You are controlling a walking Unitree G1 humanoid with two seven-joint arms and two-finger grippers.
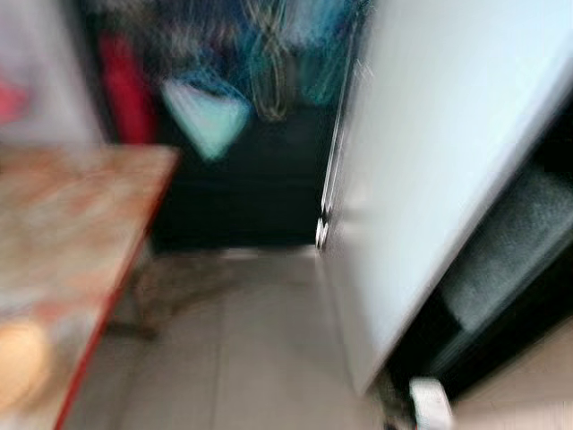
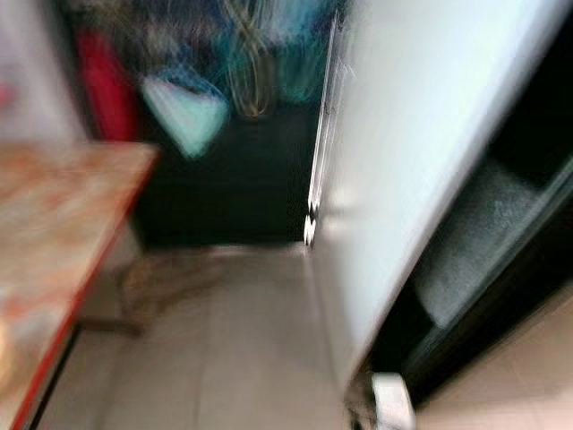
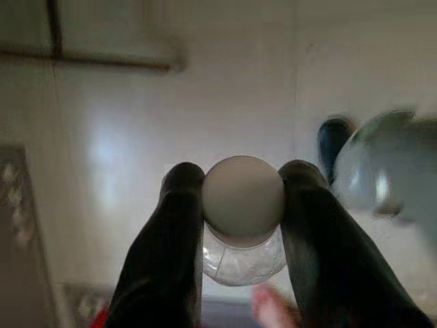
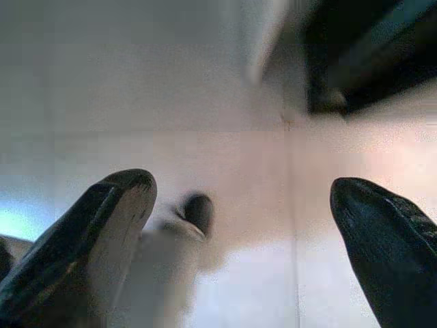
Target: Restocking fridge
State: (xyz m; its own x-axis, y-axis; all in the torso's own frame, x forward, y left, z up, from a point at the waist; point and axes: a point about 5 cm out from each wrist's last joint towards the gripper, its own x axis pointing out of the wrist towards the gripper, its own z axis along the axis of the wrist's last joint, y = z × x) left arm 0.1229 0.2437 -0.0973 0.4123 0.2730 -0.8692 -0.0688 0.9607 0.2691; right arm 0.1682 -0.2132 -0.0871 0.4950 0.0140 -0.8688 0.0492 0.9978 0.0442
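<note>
Carrying a clear plastic bottle with a pale round cap (image 3: pixel 243 195), the left gripper (image 3: pixel 244 205) clamps its neck, likely for shelving; the white fridge door (image 1: pixel 430 161) stands open on the right. The right gripper (image 4: pixel 239 198) gapes wide, empty.

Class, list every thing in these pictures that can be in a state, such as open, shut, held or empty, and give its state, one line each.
Fridge door: open, swung out toward the room.
Left claw: shut on a bottle.
Bottle: clear, white cap on, held between the fingers.
Right claw: open, holding nothing, pointing at the floor.
Table: standing on the robot's left; too blurred to tell what is on it.
</note>
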